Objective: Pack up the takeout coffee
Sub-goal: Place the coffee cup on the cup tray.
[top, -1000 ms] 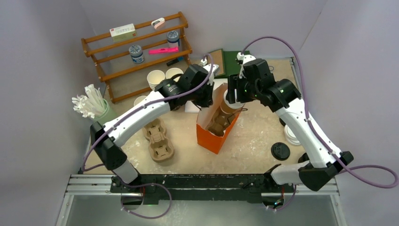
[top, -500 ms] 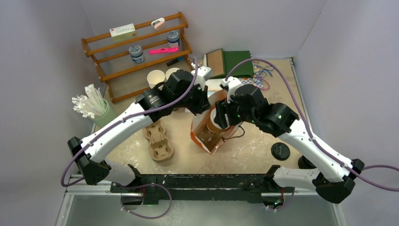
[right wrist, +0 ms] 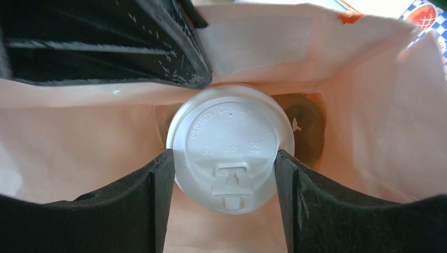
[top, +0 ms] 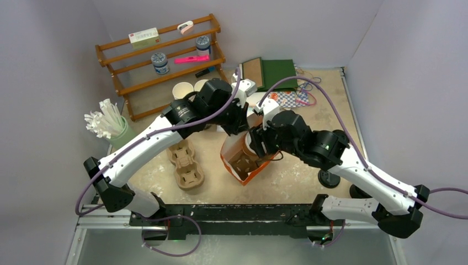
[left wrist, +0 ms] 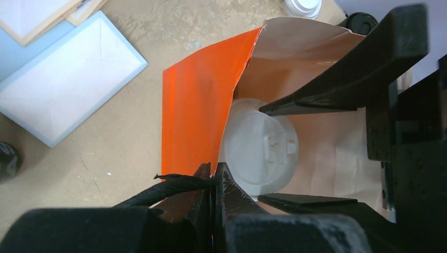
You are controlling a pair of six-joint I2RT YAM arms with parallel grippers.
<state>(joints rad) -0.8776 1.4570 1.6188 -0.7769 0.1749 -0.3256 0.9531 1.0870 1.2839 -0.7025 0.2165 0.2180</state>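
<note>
Fingers (right wrist: pixel 158 200) of the right gripper (right wrist: pixel 224 166), matte black and wedge-shaped, clasp a takeout coffee cup (right wrist: pixel 230 142) from both sides, their inner faces pressed against the rim of its round white plastic lid (left wrist: pixel 261 147). The lid is moulded with raised lettering and a small sip tab. The cup's body beneath it is hidden in both wrist views. Cup and fingers sit inside the mouth of an open paper bag (left wrist: pixel 197 105), smooth orange outside and pale kraft inside, its walls creased and bowed. Below the cup, at the bag's bottom, are the round brown wells of a pulp carrier (right wrist: pixel 305 126); whether the cup touches it I cannot tell.

The left gripper (left wrist: pixel 213 176) is clenched tight on the bag's upper edge at the orange side wall, pinching the thin paper between its fingertips, with a thin black strand just beside the pinch. From above, both arms meet over the bag at mid-table.

Near the bag, a white rectangular envelope (left wrist: pixel 63 89) lies flat on the speckled beige table (left wrist: pixel 121 153). A moulded cup tray (top: pixel 185 165) of grey-brown pulp lies on the table to the bag's left, apart from it.
</note>
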